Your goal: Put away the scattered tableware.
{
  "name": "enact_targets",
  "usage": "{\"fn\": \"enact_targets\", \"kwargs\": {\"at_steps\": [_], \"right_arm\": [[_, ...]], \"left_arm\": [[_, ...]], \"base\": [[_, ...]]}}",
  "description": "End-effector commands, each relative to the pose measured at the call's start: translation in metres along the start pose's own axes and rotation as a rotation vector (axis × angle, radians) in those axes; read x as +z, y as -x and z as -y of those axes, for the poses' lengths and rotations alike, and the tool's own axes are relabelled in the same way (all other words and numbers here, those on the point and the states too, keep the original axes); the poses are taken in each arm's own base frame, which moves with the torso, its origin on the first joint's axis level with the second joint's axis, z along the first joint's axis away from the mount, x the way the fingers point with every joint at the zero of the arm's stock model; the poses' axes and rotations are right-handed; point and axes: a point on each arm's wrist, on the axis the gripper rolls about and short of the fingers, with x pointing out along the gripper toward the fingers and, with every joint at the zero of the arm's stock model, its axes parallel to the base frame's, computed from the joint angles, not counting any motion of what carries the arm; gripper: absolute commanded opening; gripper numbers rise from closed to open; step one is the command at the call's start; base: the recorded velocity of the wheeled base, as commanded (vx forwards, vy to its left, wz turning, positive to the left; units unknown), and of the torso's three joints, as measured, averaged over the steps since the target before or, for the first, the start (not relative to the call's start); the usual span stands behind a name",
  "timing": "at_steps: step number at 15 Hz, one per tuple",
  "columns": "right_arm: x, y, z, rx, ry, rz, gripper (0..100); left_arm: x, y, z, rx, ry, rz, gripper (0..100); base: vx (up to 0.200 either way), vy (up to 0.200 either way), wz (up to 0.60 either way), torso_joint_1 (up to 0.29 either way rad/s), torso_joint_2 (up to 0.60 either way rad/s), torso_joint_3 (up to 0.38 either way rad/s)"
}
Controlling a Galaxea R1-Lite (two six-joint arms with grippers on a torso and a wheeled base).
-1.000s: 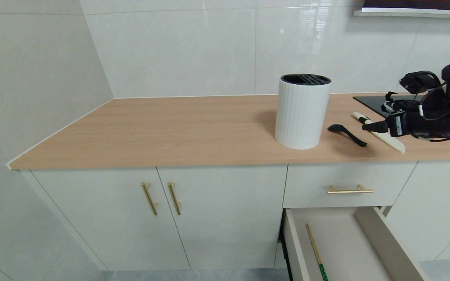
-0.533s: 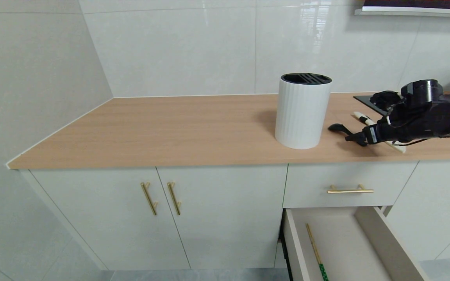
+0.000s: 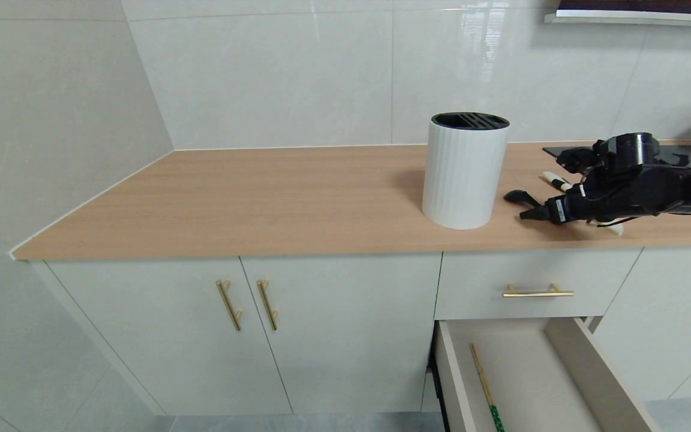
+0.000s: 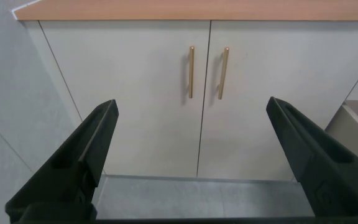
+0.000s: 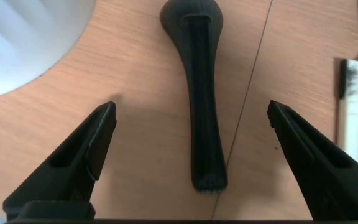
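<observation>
Straddling the black spoon [image 5: 202, 93] lying flat on the tabletop [image 3: 297, 198] beside the white holder [image 3: 464, 174], the right end effector [image 5: 191, 115] is released, fingers [image 5: 86, 155] either side of its handle, aligned for a pinch; the drawer [image 3: 537, 372] below stands open, likely to receive it.

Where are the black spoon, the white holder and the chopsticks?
black spoon [image 5: 199, 106], right wrist view, middle of its handle
white holder [image 3: 460, 180], head view, its ribbed side
chopsticks [image 3: 481, 378], head view, midway along the shaft

The spoon [image 3: 516, 195] lies on the counter [image 3: 261, 198] right of the holder [image 3: 462, 174]; chopsticks [image 3: 482, 381] in the drawer [image 3: 591, 372].
</observation>
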Motion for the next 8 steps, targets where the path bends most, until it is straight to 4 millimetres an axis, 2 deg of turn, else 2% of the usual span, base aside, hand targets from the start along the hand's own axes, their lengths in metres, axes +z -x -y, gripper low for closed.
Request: {"fn": "enact_targets", "kwargs": {"at_steps": [1, 6, 7, 8], "right_arm": [[-0.0028, -0.0052, 0.0021, 0.022, -0.010, 0.001, 100], [-0.0056, -0.0112, 0.0057, 0.056, -0.031, 0.010, 100], [-0.0052, -0.0115, 0.0092, 0.049, -0.035, 0.015, 0], [-0.0055, -0.0107, 0.0121, 0.043, -0.040, 0.016, 0]], "left_arm": [[0.0001, 0.0000, 0.0000, 0.001, 0.001, 0.001, 100], [0.0001, 0.0000, 0.0000, 0.001, -0.001, 0.001, 100], [0.0001, 0.0000, 0.0000, 0.001, 0.001, 0.001, 100], [-0.0001, 0.0000, 0.0000, 0.001, 0.001, -0.001, 100]], "base": [[0.000, 0.000, 0.00, 0.000, 0.00, 0.000], [0.000, 0.000, 0.00, 0.000, 0.00, 0.000], [0.000, 0.000, 0.00, 0.000, 0.00, 0.000], [0.000, 0.000, 0.00, 0.000, 0.00, 0.000]]}}
